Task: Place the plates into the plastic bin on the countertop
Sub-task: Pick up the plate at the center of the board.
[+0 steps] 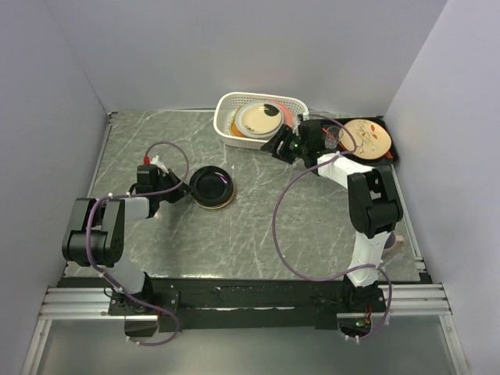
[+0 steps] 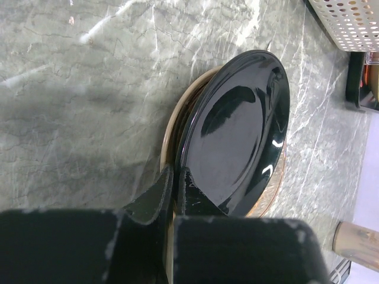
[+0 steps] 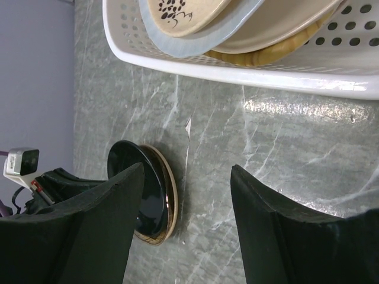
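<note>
At centre-left of the table (image 1: 258, 234): one black plate (image 2: 243, 130), glossy, stacked on a tan plate (image 2: 170, 127) with a brown rim. Both are well apart from the plastic bin (image 1: 226, 105), which is set at the far edge. Left pincer (image 2: 176, 177): jaws drawn together and clamped on the near rim of the black plate, one finger on each face as far as can be seen. The tan plate is judged not to be caught, though the contact is partly hidden. Right pincer (image 3: 186, 174): jaws apart, nothing held, hung just in front of the bin's near wall. Bin contents: a cream plate (image 3: 177, 29) with a dark sprig uppermost, lying on a pale blue plate, leaned on at least two further plates, one cream and one orange-brown. At far right: a black tray (image 1: 394, 152) bearing a cream leaf-marked plate (image 1: 366, 138), not counted among the lot. Step in hand, as judged: lifting of the black plate for transfer. Handling notes: the lift is best begun slowly, so that the gripped edge is peeled off the tan plate and the latter is not dragged along. A thin rim pinch on a glossy surface may slip, so swinging should be avoided. The bin's wall should be cleared with margin, the right pincer kept out of the path, and the plate lowered onto the leaning stack, not dropped.
</note>
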`<state>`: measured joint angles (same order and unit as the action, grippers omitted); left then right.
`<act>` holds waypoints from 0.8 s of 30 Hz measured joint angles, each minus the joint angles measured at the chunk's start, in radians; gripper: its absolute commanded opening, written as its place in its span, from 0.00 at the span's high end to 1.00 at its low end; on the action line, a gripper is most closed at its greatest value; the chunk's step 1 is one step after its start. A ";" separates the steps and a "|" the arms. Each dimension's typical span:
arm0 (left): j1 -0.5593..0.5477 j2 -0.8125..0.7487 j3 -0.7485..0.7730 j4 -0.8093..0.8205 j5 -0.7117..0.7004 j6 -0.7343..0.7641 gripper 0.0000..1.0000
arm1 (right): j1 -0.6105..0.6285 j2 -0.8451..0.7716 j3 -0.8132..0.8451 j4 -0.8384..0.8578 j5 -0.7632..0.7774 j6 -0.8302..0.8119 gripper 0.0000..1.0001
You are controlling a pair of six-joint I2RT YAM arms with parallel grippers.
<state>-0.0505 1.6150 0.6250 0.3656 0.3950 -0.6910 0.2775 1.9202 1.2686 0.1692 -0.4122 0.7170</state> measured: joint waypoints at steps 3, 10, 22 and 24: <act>0.000 0.000 0.000 -0.001 0.000 0.000 0.99 | 0.002 0.000 0.000 0.002 0.000 0.000 0.33; 0.000 -0.019 0.000 -0.013 0.000 0.000 0.99 | 0.006 0.000 0.000 0.002 -0.001 0.000 0.33; 0.000 -0.097 0.000 -0.012 0.025 -0.006 0.99 | 0.023 -0.001 -0.009 0.018 -0.040 -0.001 0.29; 0.000 -0.111 0.000 -0.012 0.034 -0.008 0.99 | 0.029 -0.002 -0.018 0.024 -0.050 -0.002 0.22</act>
<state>-0.0505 1.5040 0.6250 0.3534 0.4290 -0.6991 0.3065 1.9179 1.2510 0.1936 -0.4618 0.7151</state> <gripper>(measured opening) 0.032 0.705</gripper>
